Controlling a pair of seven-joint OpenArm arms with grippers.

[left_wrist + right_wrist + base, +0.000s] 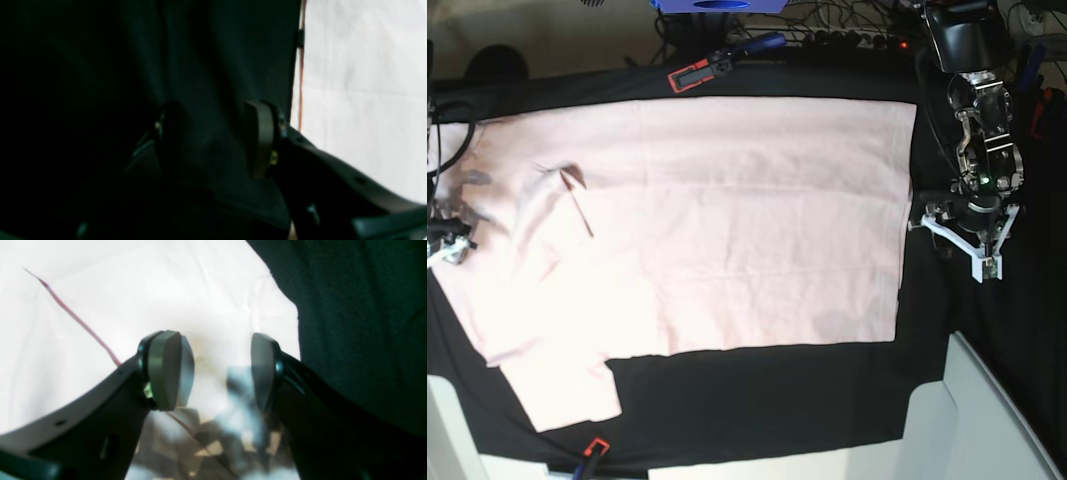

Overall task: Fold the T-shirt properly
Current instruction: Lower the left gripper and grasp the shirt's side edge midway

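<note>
The pale pink T-shirt (727,230) lies spread flat, plain side up, on the black table cloth (757,390). Its hem is at the right and one sleeve (567,390) points to the bottom left. My left gripper (975,250) is open and empty over the black cloth just right of the hem. In the left wrist view (215,136) only black cloth lies between its fingers, with the shirt edge (360,83) to the right. My right gripper (445,245) is at the shirt's left end. In the right wrist view (217,370) it is open above the pink fabric (133,290).
A red-and-black clamp (697,70) holds the cloth at the back edge and another (592,450) sits at the front edge. Cables and a blue object (717,5) lie behind the table. A white surface (987,420) stands at the front right.
</note>
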